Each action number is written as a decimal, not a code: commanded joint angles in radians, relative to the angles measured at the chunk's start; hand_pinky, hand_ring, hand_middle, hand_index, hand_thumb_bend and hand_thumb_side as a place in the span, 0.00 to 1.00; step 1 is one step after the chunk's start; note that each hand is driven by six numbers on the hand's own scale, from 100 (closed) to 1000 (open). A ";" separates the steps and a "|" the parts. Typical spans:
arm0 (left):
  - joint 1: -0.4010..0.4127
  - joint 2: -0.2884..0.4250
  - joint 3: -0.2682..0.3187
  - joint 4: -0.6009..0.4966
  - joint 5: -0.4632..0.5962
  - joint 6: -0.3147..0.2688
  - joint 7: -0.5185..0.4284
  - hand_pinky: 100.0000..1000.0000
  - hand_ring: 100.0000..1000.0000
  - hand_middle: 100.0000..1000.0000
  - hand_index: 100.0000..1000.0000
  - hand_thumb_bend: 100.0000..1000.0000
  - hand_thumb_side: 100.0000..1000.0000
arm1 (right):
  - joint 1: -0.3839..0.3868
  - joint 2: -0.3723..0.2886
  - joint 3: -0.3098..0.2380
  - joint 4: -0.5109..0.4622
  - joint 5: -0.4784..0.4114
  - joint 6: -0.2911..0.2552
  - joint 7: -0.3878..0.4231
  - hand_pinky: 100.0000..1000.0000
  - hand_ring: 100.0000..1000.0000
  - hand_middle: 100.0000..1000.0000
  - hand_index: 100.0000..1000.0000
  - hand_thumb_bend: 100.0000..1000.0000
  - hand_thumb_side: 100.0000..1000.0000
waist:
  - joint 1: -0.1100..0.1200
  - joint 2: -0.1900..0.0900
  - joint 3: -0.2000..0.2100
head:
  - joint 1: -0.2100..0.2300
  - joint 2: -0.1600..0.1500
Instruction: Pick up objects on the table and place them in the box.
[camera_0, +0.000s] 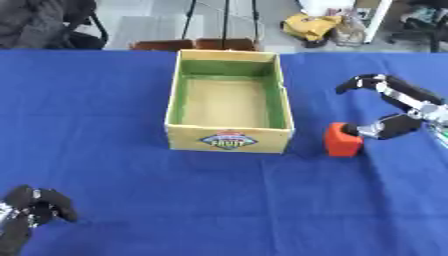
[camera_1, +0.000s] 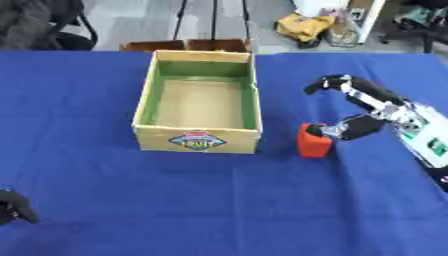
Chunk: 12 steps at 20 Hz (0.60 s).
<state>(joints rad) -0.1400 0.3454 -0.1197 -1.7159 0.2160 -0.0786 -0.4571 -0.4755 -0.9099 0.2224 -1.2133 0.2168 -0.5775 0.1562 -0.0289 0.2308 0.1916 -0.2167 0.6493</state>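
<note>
A red block (camera_0: 341, 141) stands on the blue table (camera_0: 105, 110), just right of the front corner of a cardboard box (camera_0: 229, 138) with a green lining. The box is open-topped and nothing shows inside it. My right hand (camera_0: 418, 106) reaches in from the right edge. Its thumb (camera_0: 385, 127) hovers over the block, while its fingers (camera_0: 367, 82) arch out well above and behind the block, apart from it. My left hand (camera_0: 35, 206) rests at the lower left corner with relaxed fingers, holding nothing.
Beyond the table's far edge are a brown crate (camera_0: 197, 45), stand legs, a black chair (camera_0: 52, 22) and a yellow bag (camera_0: 311, 25). A white and green part (camera_1: 429, 140) of my right forearm lies along the right edge.
</note>
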 joint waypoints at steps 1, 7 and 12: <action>-0.008 0.023 0.003 -0.019 0.003 -0.004 -0.002 0.59 0.52 0.45 0.62 0.14 1.00 | -0.016 -0.025 -0.009 0.006 0.010 -0.003 0.006 0.85 0.85 0.72 0.85 0.48 0.53 | 0.002 -0.013 -0.001 | -0.003 0.007; -0.008 0.022 0.001 -0.019 0.003 -0.005 -0.003 0.59 0.52 0.45 0.62 0.14 1.00 | -0.012 -0.016 -0.005 0.025 0.027 -0.008 0.017 0.85 0.84 0.72 0.85 0.48 0.55 | 0.003 -0.013 0.001 | -0.005 0.006; -0.012 0.022 0.000 -0.021 0.004 -0.006 -0.004 0.59 0.52 0.45 0.62 0.14 1.00 | -0.007 -0.007 -0.006 0.047 0.042 -0.010 0.023 0.85 0.84 0.72 0.85 0.49 0.55 | 0.006 -0.011 0.008 | -0.007 0.004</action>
<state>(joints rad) -0.1413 0.3454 -0.1200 -1.7194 0.2168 -0.0809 -0.4593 -0.4745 -0.8912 0.2234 -1.1694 0.2517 -0.5869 0.1748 -0.0249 0.2315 0.2004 -0.2219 0.6504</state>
